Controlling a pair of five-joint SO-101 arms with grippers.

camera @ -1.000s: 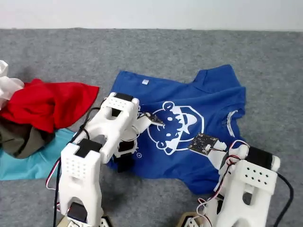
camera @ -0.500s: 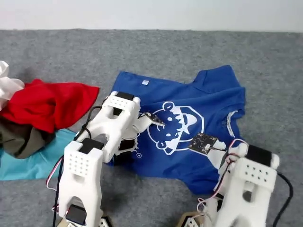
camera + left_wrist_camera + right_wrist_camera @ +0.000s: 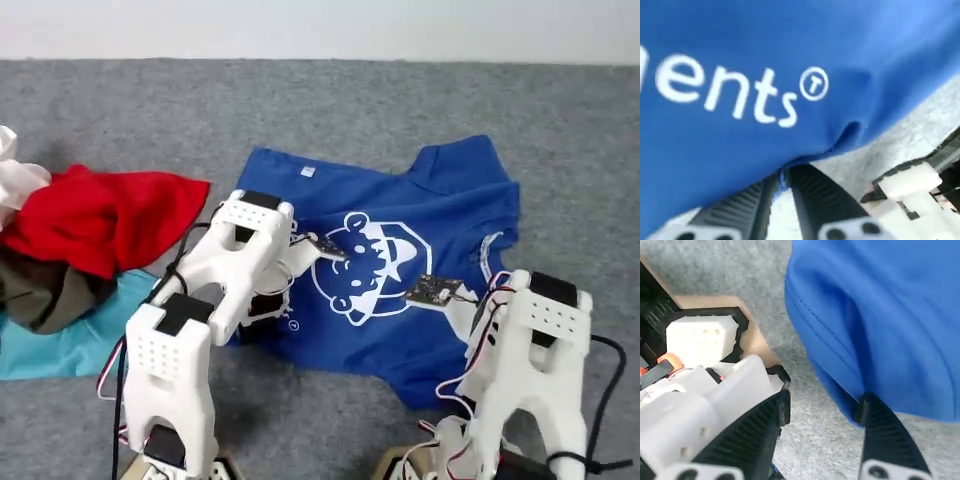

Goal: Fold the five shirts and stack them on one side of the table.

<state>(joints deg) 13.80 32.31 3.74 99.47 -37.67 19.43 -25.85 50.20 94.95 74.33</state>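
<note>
A blue shirt (image 3: 450,200) with a white bear print lies spread out on the grey table (image 3: 560,120). My left gripper (image 3: 782,182) is shut on the shirt's hem (image 3: 805,159) at its near left corner, with the cloth pinched between the black fingers (image 3: 815,192). In the high view the left arm (image 3: 225,270) leans over that corner. My right gripper (image 3: 815,435) is open at the shirt's near right hem (image 3: 840,390), the edge of the cloth lying by one finger (image 3: 880,432). The right arm (image 3: 530,340) stands over that corner.
A heap of other shirts lies at the table's left: red (image 3: 100,220), white (image 3: 15,180), dark olive (image 3: 45,295) and light blue (image 3: 70,340). The right arm's base (image 3: 702,340) stands close beside the hem. Bare grey table lies behind and to the right of the blue shirt.
The right arm has turned a little over the shirt's near right corner. The left arm has barely shifted and has just shut its gripper on the hem.
</note>
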